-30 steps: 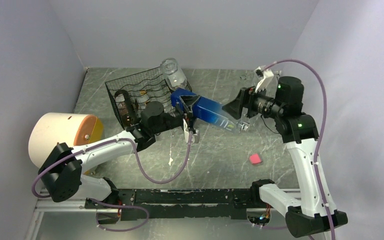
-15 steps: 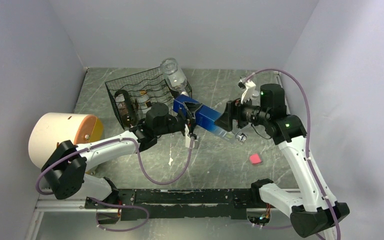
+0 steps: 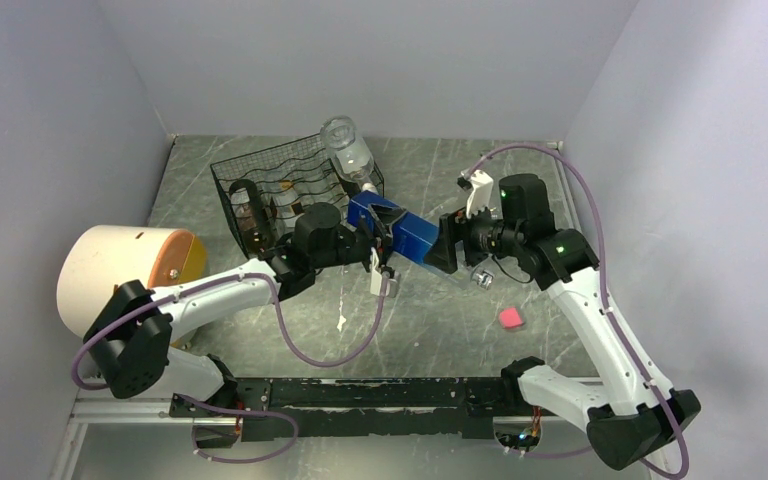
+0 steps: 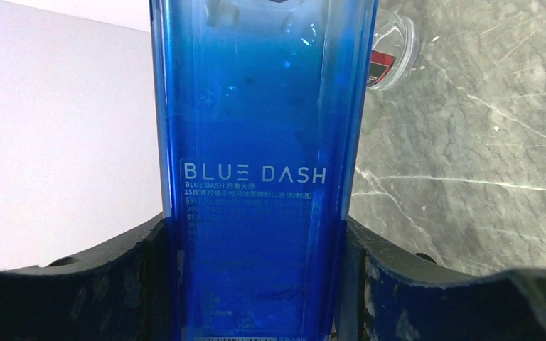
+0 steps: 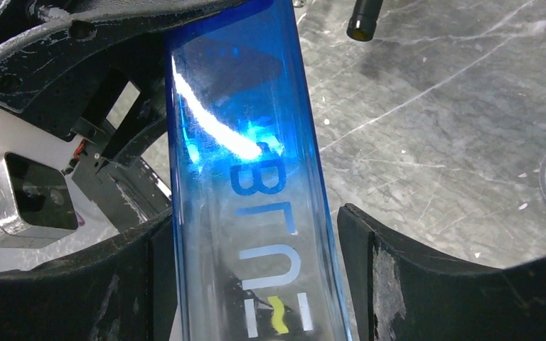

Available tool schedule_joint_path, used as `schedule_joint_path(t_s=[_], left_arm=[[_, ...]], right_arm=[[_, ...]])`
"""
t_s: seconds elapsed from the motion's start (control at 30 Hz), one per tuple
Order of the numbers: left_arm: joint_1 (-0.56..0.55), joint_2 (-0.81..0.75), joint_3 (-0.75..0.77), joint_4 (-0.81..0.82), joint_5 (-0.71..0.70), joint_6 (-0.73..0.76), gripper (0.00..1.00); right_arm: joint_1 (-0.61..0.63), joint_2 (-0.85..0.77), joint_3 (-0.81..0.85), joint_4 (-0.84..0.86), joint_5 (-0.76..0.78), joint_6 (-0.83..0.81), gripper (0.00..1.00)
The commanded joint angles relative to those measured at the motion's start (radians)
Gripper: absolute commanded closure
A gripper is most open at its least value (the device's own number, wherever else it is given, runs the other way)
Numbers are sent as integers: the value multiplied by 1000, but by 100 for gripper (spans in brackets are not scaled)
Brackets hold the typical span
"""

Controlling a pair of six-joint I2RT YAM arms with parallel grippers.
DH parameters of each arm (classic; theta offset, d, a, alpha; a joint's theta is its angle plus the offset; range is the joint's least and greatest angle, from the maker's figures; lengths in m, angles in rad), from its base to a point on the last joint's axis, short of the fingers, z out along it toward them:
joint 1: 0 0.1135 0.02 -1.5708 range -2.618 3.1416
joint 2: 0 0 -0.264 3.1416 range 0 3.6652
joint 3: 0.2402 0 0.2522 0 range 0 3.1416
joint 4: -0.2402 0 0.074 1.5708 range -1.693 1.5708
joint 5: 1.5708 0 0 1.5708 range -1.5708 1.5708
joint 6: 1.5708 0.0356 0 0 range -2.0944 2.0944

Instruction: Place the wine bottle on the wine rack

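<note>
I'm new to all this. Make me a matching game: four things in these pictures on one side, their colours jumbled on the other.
Things:
1. held bottle
2. rack
3. block
4. drum

Colours:
a. pink
b. cream with an orange end
c. blue
d. black

Pairs: 1-c, 2-d, 3-a, 4-b

Tall, flat-sided, translucent blue glass bottle (image 4: 256, 142) with white "BLUE DASH" lettering, running up mid-frame. Clamped low down by the left gripper (image 4: 256, 291), one black finger (image 4: 114, 284) pressed against each side. To the right, grey marbled tabletop (image 4: 483, 156). At top right, partly behind the bottle, a clear round glass item (image 4: 394, 42) with red and black inside; identity unclear. To the left, plain pale wall (image 4: 57, 128).
</note>
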Motion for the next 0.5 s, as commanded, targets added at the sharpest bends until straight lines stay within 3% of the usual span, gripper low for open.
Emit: schedule_joint_path(t_s=[0.0,0.13,0.23,0.33,0.47], left_arm=[[-2,-34,96,204,55,-40,93],[-2,-30,102,192,45,-52,93],[-2,-27,103,180,27,-65,93],[0,-25,83,205,5,-66,93],[11,-24,78,211,-3,-71,93]], right_arm=[[17,11,-14,-20,42,-9,27],[25,1,-4,-12,48,-7,46],[29,-15,4,-6,69,2,51],[28,-23,18,-28,72,-5,33],[30,-41,23,-62,85,-10,26]])
